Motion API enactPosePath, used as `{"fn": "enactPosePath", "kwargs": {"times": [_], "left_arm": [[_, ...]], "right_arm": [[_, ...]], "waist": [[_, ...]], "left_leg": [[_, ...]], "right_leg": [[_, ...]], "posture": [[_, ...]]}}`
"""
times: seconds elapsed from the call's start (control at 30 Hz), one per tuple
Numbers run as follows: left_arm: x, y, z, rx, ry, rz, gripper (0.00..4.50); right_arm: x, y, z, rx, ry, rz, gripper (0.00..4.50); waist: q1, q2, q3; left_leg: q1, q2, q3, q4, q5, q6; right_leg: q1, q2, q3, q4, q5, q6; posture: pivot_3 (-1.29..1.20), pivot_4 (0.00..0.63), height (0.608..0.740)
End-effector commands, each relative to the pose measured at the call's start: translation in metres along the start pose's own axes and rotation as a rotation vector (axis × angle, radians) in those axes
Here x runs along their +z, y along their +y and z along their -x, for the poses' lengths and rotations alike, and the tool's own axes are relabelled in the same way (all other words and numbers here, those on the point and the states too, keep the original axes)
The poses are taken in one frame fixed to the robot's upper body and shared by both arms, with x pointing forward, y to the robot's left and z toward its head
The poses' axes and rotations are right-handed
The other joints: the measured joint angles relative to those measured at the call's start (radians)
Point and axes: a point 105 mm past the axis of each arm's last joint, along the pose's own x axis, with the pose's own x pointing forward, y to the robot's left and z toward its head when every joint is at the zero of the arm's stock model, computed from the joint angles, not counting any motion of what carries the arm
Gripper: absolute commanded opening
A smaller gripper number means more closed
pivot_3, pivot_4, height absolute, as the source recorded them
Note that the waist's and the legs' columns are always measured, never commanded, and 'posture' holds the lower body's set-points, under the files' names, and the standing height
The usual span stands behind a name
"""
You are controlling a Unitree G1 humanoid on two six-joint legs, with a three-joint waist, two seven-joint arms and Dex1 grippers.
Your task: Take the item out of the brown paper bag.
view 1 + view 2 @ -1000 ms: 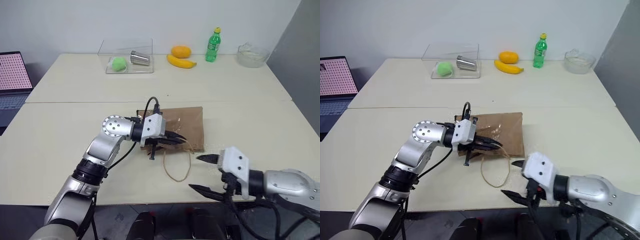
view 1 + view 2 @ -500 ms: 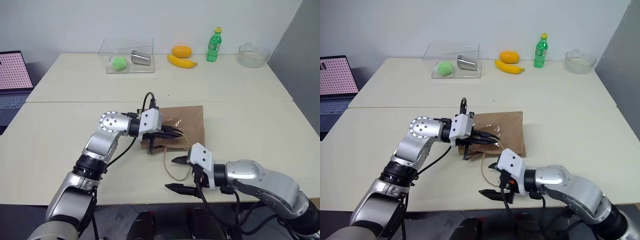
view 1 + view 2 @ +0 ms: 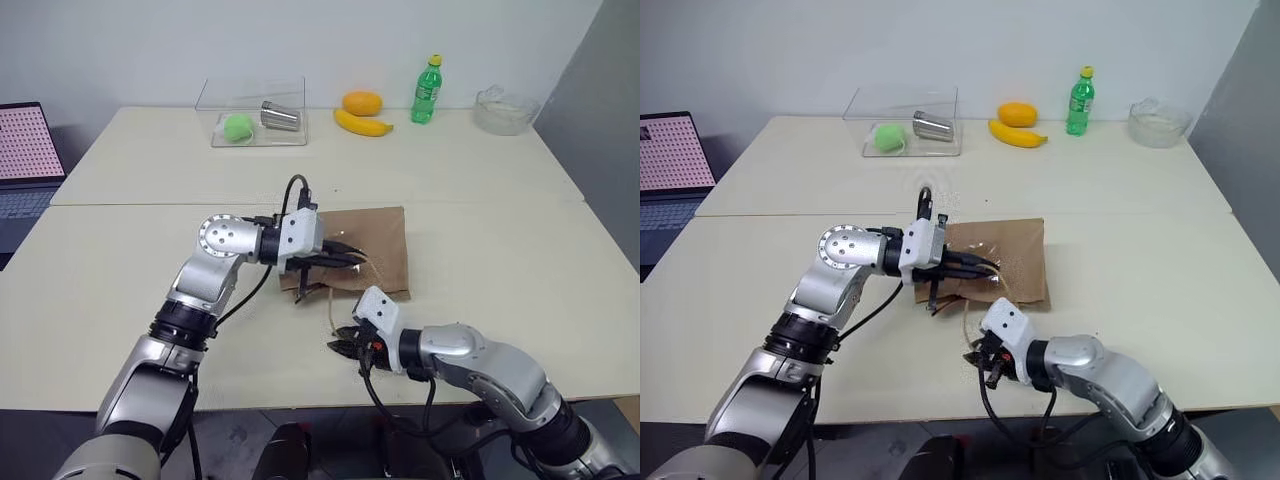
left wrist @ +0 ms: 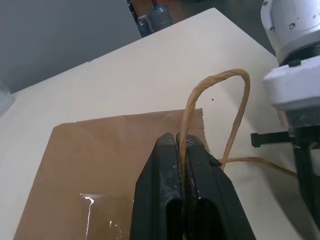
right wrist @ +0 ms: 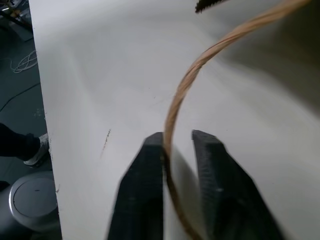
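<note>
The brown paper bag lies flat at mid-table, its mouth and thin tan handles toward me. My left gripper is at the bag's near edge, shut on one looped handle, which stands up between its fingers. My right gripper is low over the table in front of the bag. It is closing on the other handle loop, whose cord runs down between its fingers. The item is hidden.
At the table's far side stand a clear box holding a green ball and a metal cup, an orange fruit, a banana, a green bottle and a glass bowl. A laptop sits far left.
My right gripper swung in from the right to the lying handle loop and went from wide open to nearly shut. The left gripper kept its hold and hardly moved.
</note>
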Motion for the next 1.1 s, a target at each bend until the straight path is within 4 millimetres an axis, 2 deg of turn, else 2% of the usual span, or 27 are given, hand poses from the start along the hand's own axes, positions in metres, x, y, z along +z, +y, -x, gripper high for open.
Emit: {"fn": "enactPosePath", "kwargs": {"times": [0.03, 0.17, 0.27, 0.7, 0.9, 1.1], "left_arm": [[0.015, 0.022, 0.004, 0.069, -0.021, -0.072, 0.00], [0.026, 0.052, 0.006, 0.148, -0.029, -0.079, 0.00], [0.035, 0.066, 0.005, 0.183, -0.042, -0.069, 0.00], [0.084, 0.123, 0.014, 0.334, -0.122, -0.081, 0.00], [0.093, 0.133, 0.018, 0.368, -0.145, -0.089, 0.00], [0.098, 0.134, 0.021, 0.366, -0.162, -0.090, 0.00]], "right_arm": [[-0.005, -0.006, 0.002, -0.032, 0.021, 0.019, 0.03], [-0.020, -0.013, 0.003, -0.053, 0.077, 0.025, 0.03], [-0.025, -0.013, 0.003, -0.048, 0.101, 0.038, 0.03], [-0.035, -0.013, 0.002, -0.037, 0.143, 0.069, 0.03], [-0.036, -0.012, 0.000, -0.032, 0.142, 0.072, 0.03], [-0.034, -0.013, -0.001, -0.032, 0.137, 0.084, 0.03]], "waist": [[0.000, 0.000, 0.000], [0.000, 0.000, 0.000], [0.000, 0.000, 0.000], [-0.002, 0.000, 0.000], [-0.002, -0.001, 0.000], [-0.008, -0.001, 0.000]], "left_leg": [[0.000, 0.000, 0.000, 0.000, 0.000, 0.000], [0.000, 0.000, 0.000, 0.000, 0.000, 0.000], [0.000, -0.001, 0.000, 0.000, 0.000, 0.000], [0.000, -0.001, 0.000, 0.000, 0.000, 0.000], [0.000, -0.001, -0.001, -0.001, 0.000, 0.000], [0.000, -0.001, 0.000, -0.001, 0.000, 0.000]], "right_leg": [[0.000, 0.000, 0.000, 0.000, 0.000, 0.000], [0.000, 0.000, 0.000, 0.000, 0.000, 0.000], [0.000, 0.000, 0.000, 0.000, 0.000, 0.000], [0.000, 0.000, -0.001, 0.000, 0.000, 0.001], [0.000, 0.000, -0.001, 0.000, -0.001, 0.001], [0.000, 0.000, -0.001, 0.000, -0.001, 0.001]], "posture": [[0.00, 0.150, 0.740], [0.00, 0.150, 0.740], [0.00, 0.150, 0.740], [0.00, 0.150, 0.740], [0.00, 0.150, 0.740], [0.00, 0.150, 0.740]]}}
